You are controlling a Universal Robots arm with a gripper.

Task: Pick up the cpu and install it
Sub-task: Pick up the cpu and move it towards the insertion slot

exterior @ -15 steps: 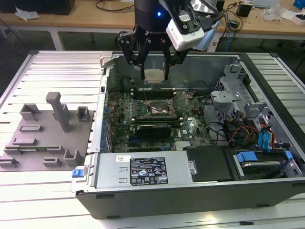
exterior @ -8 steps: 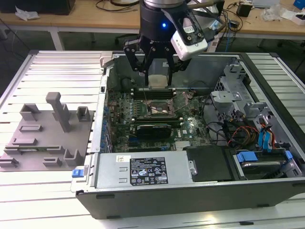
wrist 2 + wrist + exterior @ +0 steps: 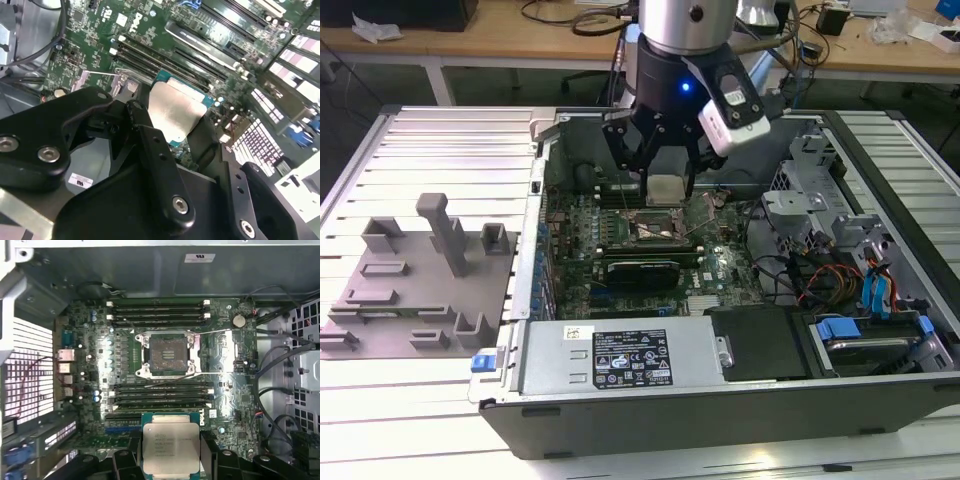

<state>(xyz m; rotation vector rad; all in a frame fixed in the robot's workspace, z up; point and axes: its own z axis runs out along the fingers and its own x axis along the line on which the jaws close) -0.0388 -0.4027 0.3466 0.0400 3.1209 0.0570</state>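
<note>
You are working in the carry-over part of the job: the pick looks done and the install is not, as I am judging it. The pincer [image 3: 661, 184] is clamping the cpu [image 3: 664, 190] by two opposite edges, narrowed to the chip's own width and no further. In the second wrist view its dark fingers [image 3: 152, 155] are flanking the silvery top on either side, with the green underside edge peeking out beyond. The chip is hanging inside the open computer case [image 3: 720, 405], above the motherboard [image 3: 225, 390] and clear of it, touching nothing but the pincer. In the exterior view the socket [image 3: 658, 228] is lying at about six o'clock from the held chip, close by but not directly beneath it; the first wrist view is showing the same offset, with the socket's bare contact field sitting a little apart from the chip. The socket is looking unoccupied, its metal frame around it. To my eye, what remains is calling for squaring the chip over that frame, matching its corners and orientation, keeping it level, and lowering it gently so nothing is dragging across the contacts. The grey tray [image 3: 415, 290] is sitting on the worktop [image 3: 440, 135], at nine o'clock from the case and close beside it.
</note>
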